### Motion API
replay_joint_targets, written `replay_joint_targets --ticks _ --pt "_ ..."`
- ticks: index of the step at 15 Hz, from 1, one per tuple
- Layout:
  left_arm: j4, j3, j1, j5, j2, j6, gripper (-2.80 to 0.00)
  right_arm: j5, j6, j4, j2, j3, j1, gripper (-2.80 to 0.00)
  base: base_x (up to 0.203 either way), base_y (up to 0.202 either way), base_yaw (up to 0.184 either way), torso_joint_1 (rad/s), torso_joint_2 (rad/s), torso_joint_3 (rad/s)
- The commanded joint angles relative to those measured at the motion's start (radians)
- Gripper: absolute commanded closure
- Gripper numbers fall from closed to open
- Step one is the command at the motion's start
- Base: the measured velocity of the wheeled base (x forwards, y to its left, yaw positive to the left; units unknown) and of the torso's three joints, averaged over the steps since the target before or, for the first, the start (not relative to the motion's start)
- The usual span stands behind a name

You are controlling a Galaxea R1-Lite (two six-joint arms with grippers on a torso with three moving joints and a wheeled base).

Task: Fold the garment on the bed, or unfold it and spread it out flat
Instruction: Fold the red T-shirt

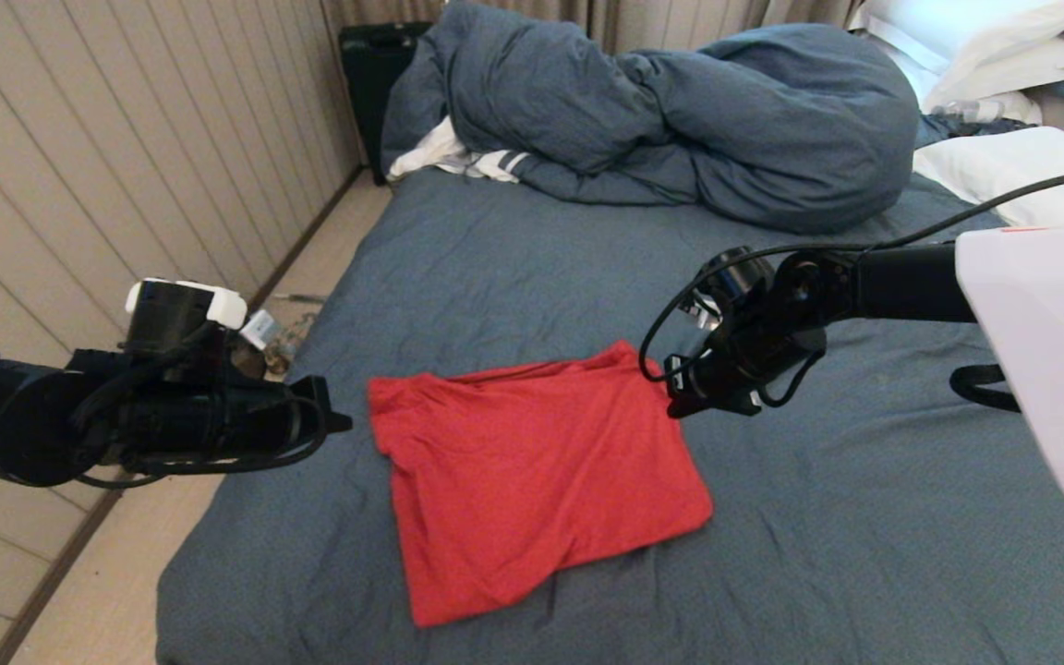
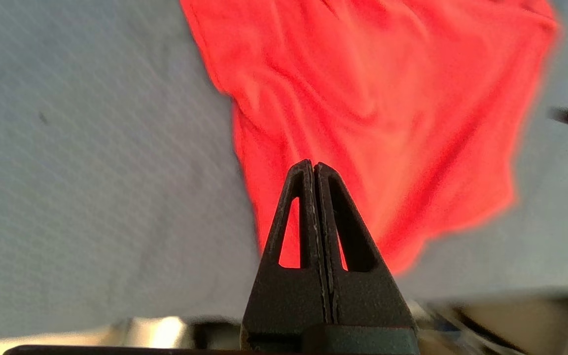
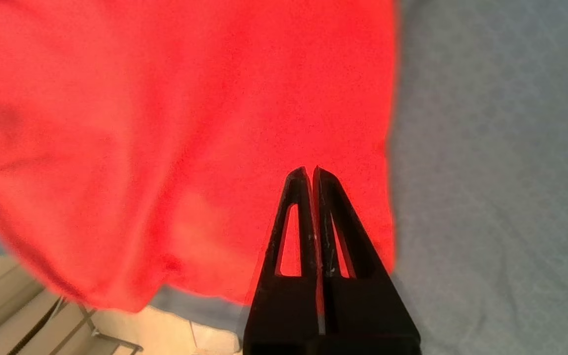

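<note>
Right gripper [image 1: 680,399] clenched empty just beside red T-shirt [image 1: 532,471] far corner, nearer than clenched left gripper [image 1: 340,423].

black arms with looped black cables; right arm [image 1: 911,282] has a white shell, left arm [image 1: 79,420] a white-capped block.
</note>
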Motion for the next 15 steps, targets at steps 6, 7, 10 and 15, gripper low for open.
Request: replay_joint_targets --ticks 6,7,10,15 --pt "0.004 0.011 0.018 -0.03 -0.012 -0.002 0.0 -0.093 -0.122 -0.127 -0.002 0.143 0.008 -2.8 0.0 0.0 0.0 0.0 0.0 0.0" --pt "0.004 0.015 0.018 -0.031 -0.006 0.0 0.0 -0.131 -0.13 -0.157 0.006 0.153 0.011 -2.8 0.0 0.0 0.0 0.0 0.0 0.0" --pt "0.004 0.015 0.017 -0.024 -0.001 0.004 0.0 -0.185 -0.135 -0.28 0.035 0.202 0.026 -2.8 0.0 0.0 0.0 0.0 0.0 0.0" --pt "0.003 0.01 0.019 -0.019 -0.018 0.004 0.0 -0.183 -0.123 -0.298 0.092 0.21 0.099 -2.8 0.0 0.0 0.0 0.0 0.0 0.0"
